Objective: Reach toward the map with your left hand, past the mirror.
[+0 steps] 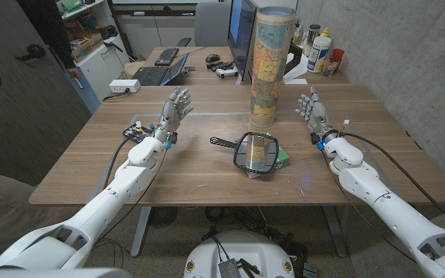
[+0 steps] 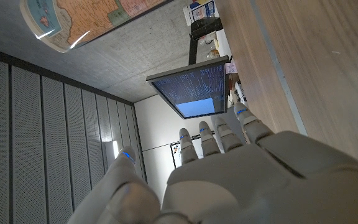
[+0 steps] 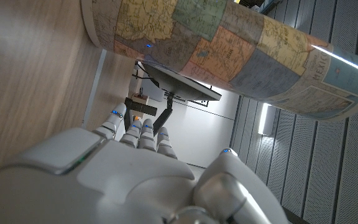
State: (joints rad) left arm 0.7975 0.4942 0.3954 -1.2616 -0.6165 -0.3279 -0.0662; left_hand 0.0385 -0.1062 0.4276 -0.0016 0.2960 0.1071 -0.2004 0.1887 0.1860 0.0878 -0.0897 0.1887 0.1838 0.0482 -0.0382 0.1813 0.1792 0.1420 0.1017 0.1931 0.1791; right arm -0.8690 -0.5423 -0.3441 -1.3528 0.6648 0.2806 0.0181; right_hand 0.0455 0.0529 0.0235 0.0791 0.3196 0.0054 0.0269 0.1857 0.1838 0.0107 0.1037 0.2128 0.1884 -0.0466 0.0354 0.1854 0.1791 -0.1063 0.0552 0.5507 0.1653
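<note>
A tall rolled map (image 1: pixel 267 63) stands upright at the far middle of the wooden table (image 1: pixel 207 166); the same map (image 2: pixel 79 18) (image 3: pixel 229 50) shows in both wrist views. A hand mirror (image 1: pixel 252 150) with a black handle lies nearer, in front of the map. My left hand (image 1: pixel 173 110) is raised above the table, left of the mirror and the map, fingers apart, holding nothing. My right hand (image 1: pixel 313 110) is raised right of the map, fingers also spread and empty. The palm of each hand (image 2: pixel 229 180) (image 3: pixel 123 180) shows at its own wrist.
A small dark object with coloured bits (image 1: pixel 135 131) lies by the left forearm. Something green (image 1: pixel 283 157) peeks from under the mirror. Behind the table is a desk with a monitor (image 1: pixel 241 31), keyboard (image 1: pixel 165 55) and bottles (image 1: pixel 320 50).
</note>
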